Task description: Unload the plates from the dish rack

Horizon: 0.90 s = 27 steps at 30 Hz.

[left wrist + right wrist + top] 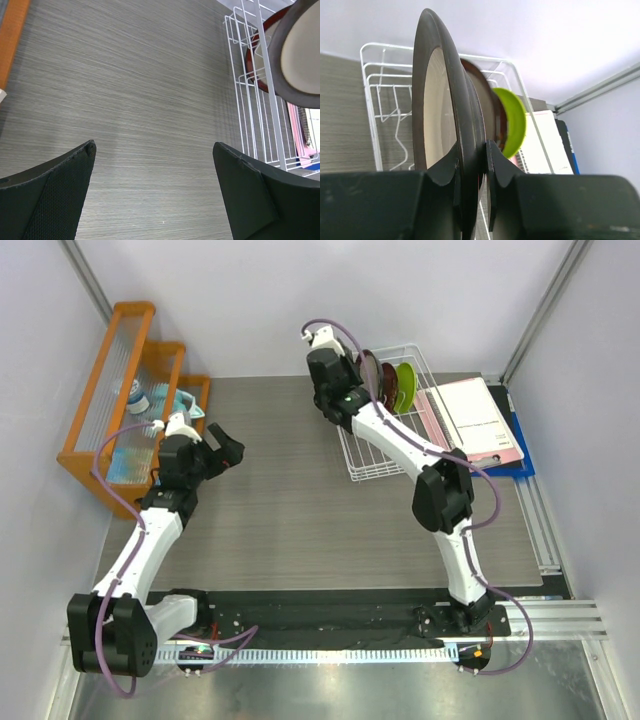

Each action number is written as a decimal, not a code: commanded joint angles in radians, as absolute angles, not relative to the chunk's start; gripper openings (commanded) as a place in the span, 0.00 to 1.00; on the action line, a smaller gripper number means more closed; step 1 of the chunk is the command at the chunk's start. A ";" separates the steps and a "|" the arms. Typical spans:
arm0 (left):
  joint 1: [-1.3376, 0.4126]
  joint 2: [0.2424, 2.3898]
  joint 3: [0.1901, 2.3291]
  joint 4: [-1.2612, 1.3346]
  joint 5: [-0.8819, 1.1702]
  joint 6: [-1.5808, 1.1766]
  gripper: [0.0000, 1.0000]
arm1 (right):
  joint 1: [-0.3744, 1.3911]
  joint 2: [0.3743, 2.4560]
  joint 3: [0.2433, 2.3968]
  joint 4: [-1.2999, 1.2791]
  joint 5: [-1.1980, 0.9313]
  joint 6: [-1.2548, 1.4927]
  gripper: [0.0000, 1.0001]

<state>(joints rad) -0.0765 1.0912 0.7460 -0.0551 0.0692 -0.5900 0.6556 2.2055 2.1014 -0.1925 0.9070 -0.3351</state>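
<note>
- Bright, even light is falling on the dish rack (pixel 368 460), leaving only faint shadows beside it.
- Inside the dish rack, the lime green plate (pixel 512 122) is showing blurred.

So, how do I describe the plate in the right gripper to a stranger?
Find the white wire dish rack at the table's far right, holding a row of plates. The plate held above the rack is the largest, cream with a grey rim; the others show dark red or lime green.

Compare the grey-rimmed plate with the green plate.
The grey plate is far larger than the green plate. The grey plate has a cream centre; the green plate is plain lime. The right gripper clamps the grey plate; the green plate is untouched. Only the green plate stands on edge in the rack.
</note>
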 commanded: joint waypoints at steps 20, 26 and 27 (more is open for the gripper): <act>-0.086 1.020 0.632 0.319 0.364 -0.761 0.99 | 0.718 1.434 1.645 -0.391 0.358 0.279 0.01; -0.087 0.954 0.557 0.351 0.371 -0.782 0.99 | 0.718 1.339 1.395 -0.209 0.158 0.465 0.01; -0.089 0.947 0.543 0.360 0.376 -0.785 0.99 | 0.718 1.332 1.364 -0.178 0.134 0.485 0.01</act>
<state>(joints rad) -0.0841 0.9985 0.5804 0.2607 0.3420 -0.7517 0.7162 1.3987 1.4433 -0.4538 0.2955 0.3084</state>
